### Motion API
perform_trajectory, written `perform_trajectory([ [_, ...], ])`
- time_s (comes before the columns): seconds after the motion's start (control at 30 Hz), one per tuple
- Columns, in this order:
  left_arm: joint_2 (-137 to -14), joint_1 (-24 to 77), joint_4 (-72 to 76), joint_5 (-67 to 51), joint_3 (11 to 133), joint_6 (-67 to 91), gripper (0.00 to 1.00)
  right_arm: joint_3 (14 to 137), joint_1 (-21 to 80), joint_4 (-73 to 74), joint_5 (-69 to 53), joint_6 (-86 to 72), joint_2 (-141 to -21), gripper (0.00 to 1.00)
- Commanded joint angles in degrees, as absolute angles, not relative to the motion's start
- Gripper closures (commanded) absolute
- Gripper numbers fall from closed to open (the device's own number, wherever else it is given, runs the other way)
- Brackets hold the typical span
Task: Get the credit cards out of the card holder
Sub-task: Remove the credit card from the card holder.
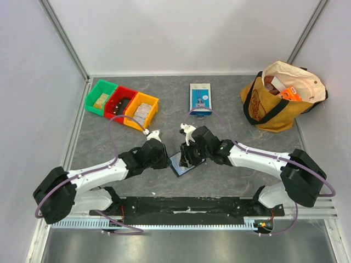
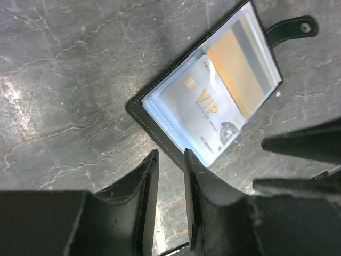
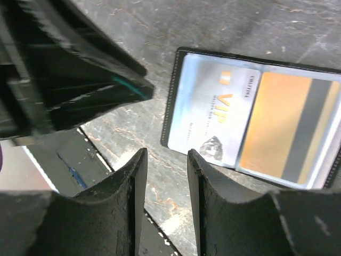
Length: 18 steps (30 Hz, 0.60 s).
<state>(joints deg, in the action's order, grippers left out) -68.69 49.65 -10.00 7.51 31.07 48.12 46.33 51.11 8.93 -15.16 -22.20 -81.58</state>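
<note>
Left gripper (image 2: 171, 153) empty, fingers a little apart, just beside a corner of the card holder (image 2: 139, 113). Card holder open and flat on the grey table (image 1: 170, 109), between both arms. Tucked in its clear pockets, two credit cards (image 2: 205, 109), one silver, one yellow-orange. Right gripper (image 3: 167, 152) empty too, fingers apart, near the holder.
</note>
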Motion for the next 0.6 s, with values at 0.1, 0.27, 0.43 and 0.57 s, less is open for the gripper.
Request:
perform_trajectory([
  [0.1, -66.52, 49.92, -7.22, 6.87, 32.51, 48.52, 0.67, 47.81, 47.56, 10.20, -11.77, -20.22, -83.14, 0.59],
  [0.27, -74.17, 49.92, -3.08, 4.22, 35.94, 47.46, 0.68, 48.43, 44.57, 7.74, -16.69, -20.04, -86.21, 0.60],
  [0.43, -79.53, 49.83, -1.67, 4.48, 36.83, 47.46, 0.72, 48.25, 41.75, 5.10, -21.26, -20.74, -89.29, 0.61],
  [0.57, -81.91, 49.83, -1.67, 4.40, 35.60, 48.69, 0.77, 46.67, 39.91, 1.68, -24.87, -21.80, -91.57, 0.64],
])
